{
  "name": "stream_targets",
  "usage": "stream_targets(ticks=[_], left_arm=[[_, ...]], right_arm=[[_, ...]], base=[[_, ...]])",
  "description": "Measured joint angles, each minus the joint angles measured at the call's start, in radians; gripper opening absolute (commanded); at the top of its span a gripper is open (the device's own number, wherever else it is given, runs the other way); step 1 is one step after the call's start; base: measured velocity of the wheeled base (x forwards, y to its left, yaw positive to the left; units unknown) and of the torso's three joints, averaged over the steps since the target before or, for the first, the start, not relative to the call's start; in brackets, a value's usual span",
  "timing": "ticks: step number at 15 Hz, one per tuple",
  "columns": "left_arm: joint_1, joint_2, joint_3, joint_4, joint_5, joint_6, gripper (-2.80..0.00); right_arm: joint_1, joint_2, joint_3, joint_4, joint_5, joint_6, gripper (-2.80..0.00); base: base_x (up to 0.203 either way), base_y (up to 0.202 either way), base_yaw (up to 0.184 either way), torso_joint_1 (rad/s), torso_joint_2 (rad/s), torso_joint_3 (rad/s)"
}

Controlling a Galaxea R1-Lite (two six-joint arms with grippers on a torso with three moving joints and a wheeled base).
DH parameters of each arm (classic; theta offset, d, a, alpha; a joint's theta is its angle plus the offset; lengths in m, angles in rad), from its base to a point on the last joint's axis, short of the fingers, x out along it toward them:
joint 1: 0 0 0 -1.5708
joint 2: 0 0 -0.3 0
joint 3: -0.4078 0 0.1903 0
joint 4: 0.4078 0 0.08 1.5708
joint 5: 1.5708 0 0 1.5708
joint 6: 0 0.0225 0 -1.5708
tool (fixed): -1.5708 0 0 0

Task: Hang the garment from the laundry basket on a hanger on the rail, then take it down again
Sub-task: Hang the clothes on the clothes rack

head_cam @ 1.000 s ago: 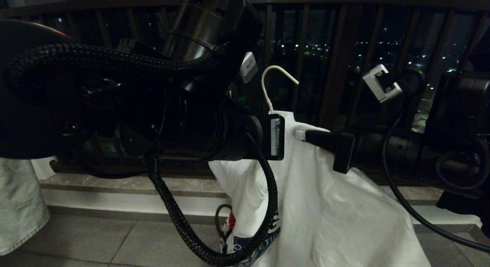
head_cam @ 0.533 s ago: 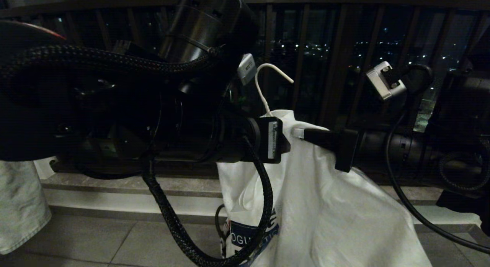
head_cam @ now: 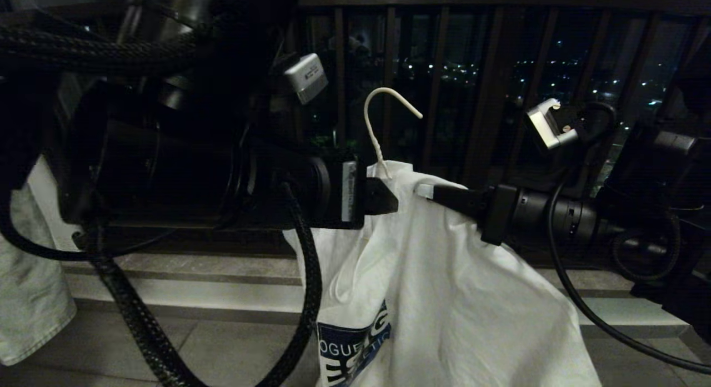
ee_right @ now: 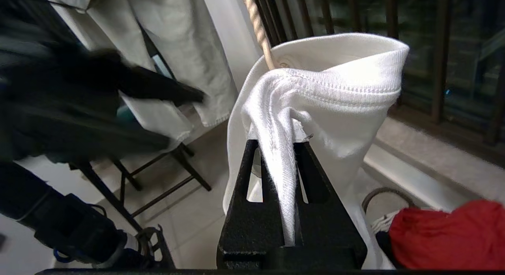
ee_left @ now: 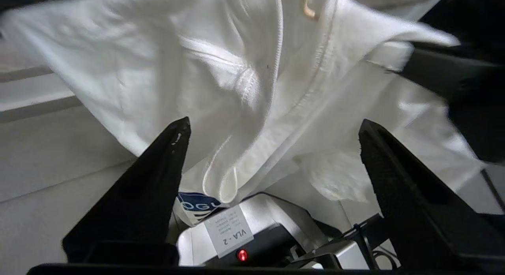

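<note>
Nearest me, the left hand (ee_left: 272, 148) has let go, its black fingers (ee_left: 158, 168) spread wide just short of the white T-shirt (head_cam: 439, 287). The right hand (ee_right: 282, 148) is clenched on a fold at the shirt's collar. The shirt hangs on the cream wire hanger (head_cam: 383, 126), in front of the dark window railing (head_cam: 489, 70).

My head view is dim, night lights speckling the window; my left arm (ee_right: 98, 81) smears with blur in my right wrist view.
</note>
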State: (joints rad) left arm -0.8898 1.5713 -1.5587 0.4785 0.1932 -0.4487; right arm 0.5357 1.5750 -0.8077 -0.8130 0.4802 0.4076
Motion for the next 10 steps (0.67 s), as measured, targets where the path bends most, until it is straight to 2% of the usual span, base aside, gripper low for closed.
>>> stream_targets(ticks=[5,6,10], left_arm=[[0.069,-0.123,0.072,0.001,0.000,0.024,0.00],[0.099,-0.146,0.080,0.000,0.000,0.029,-2.80],[0.239,-0.209,0.136,0.001,-0.002,0.084,-2.80]], right_arm=[[-0.004,0.013,0.002,-0.003,0.018,0.021,-2.80],[-0.004,0.013,0.002,-0.005,0.027,0.029,-2.80],[-0.004,0.011,0.002,-0.017,0.047,0.050,-2.80]], base=[[0.000,0.000,0.000,0.000,0.00,0.000],[0.000,0.000,0.000,0.000,0.00,0.000],[0.000,0.000,0.000,0.000,0.00,0.000]])
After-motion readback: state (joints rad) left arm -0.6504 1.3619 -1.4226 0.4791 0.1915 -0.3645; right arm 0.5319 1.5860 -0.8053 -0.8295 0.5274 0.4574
